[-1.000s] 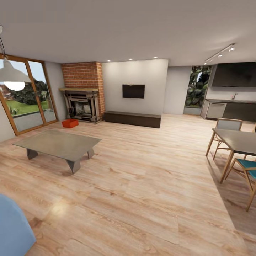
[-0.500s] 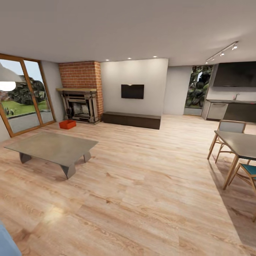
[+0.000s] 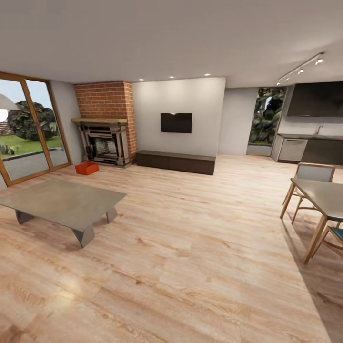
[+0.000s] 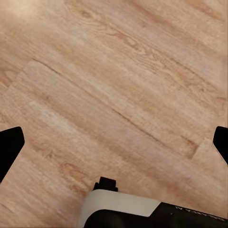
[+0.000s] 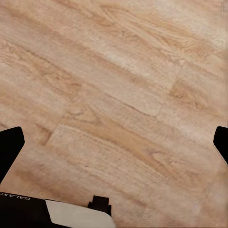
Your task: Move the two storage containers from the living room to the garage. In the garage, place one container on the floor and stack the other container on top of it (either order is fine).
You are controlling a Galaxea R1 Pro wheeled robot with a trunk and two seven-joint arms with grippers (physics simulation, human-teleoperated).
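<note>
With both the left gripper [image 4: 114,142] and right gripper [image 5: 114,142] spread wide and empty, steer around the coffee table [image 3: 62,202] toward the storage container [image 3: 86,167] by the fireplace [image 3: 104,142]

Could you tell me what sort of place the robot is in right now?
Likely an open-plan living room: a brick fireplace, a wall-mounted television and a low coffee table on wood plank flooring, with one rust-red storage container by the hearth.

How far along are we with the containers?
Nothing looks done yet. One storage container sits on the wood floor by the fireplace, across the living room. Both pincers, left and right, are open and empty over bare planks. Left: fetch both containers, carry them to the garage, stack them.
</note>
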